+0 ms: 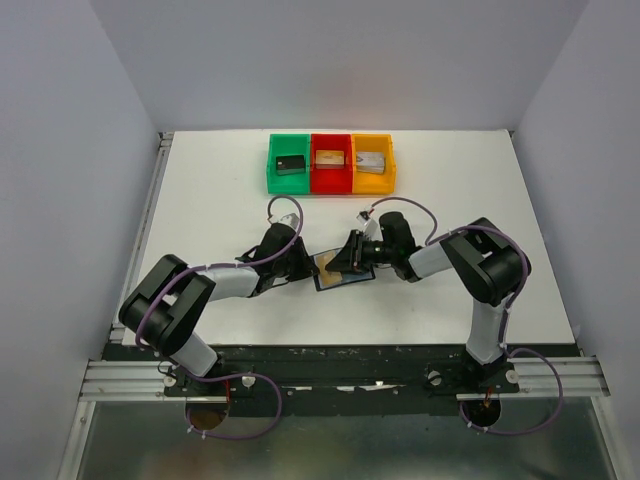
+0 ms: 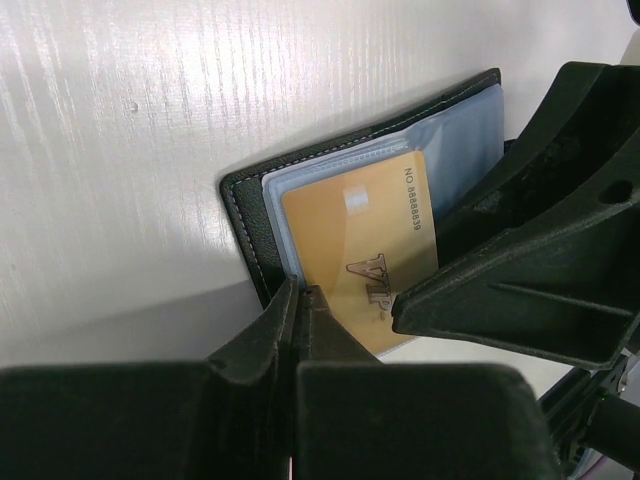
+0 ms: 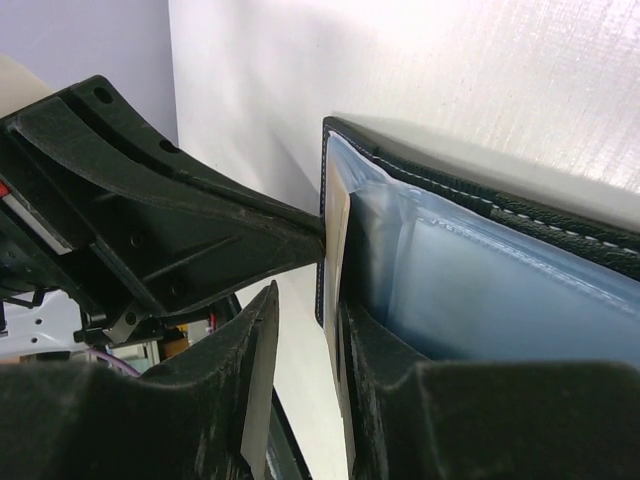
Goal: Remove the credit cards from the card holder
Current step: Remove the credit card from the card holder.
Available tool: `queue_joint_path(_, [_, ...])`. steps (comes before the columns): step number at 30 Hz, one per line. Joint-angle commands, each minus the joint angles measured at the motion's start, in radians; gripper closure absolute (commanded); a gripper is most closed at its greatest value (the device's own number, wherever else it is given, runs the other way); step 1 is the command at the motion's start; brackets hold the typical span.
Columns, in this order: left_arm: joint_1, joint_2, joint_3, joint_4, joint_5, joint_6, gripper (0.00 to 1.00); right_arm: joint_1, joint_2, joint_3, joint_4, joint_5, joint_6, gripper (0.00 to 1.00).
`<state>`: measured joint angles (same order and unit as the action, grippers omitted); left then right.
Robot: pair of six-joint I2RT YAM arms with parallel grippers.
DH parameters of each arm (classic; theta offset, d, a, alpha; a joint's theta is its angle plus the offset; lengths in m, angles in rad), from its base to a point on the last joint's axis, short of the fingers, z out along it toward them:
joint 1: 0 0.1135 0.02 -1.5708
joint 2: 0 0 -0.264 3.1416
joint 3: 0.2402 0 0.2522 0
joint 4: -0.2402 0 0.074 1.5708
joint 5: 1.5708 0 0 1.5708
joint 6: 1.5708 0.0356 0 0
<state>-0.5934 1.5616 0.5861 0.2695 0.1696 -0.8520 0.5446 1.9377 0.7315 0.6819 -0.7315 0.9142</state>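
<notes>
The black card holder [image 1: 343,277] lies open on the table between both grippers, its bluish inner pockets up. In the left wrist view a tan-gold card [image 2: 360,250] marked "VIP" sticks partway out of a pocket of the card holder [image 2: 250,220]. My left gripper [image 2: 298,292] is shut on the card holder's near edge. My right gripper [image 3: 310,300] is open, its fingers either side of the card's edge [image 3: 337,230], one finger against the card, over the card holder [image 3: 470,190]. In the top view the left gripper [image 1: 303,262] and right gripper [image 1: 350,262] nearly meet. No other cards show.
Three plastic bins stand in a row at the back: green [image 1: 272,176], red [image 1: 331,184] and orange [image 1: 390,166], each with a blocky item inside. White walls enclose the table on three sides.
</notes>
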Motion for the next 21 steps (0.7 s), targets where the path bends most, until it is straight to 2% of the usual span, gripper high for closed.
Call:
queue_joint_path(1, [-0.02,-0.009,-0.012,-0.018,0.019,0.013,0.89,0.006,0.007,0.014,-0.039,-0.031,-0.029,0.63])
queue_joint_path(3, [-0.02,-0.021,-0.014,-0.029,0.005,0.014,0.82,0.006,-0.003,0.016,-0.067,-0.026,-0.047,0.63])
queue_joint_path(10, [-0.02,-0.026,-0.009,-0.058,-0.01,0.014,0.82,0.003,-0.04,0.023,-0.168,-0.011,-0.104,0.64])
queue_joint_path(13, [-0.019,-0.025,-0.006,-0.065,-0.016,0.015,0.84,-0.002,-0.054,0.023,-0.194,-0.009,-0.117,0.64])
queue_joint_path(21, [-0.02,-0.009,-0.003,-0.079,-0.024,0.016,0.97,-0.012,-0.091,0.017,-0.245,0.004,-0.147,0.64])
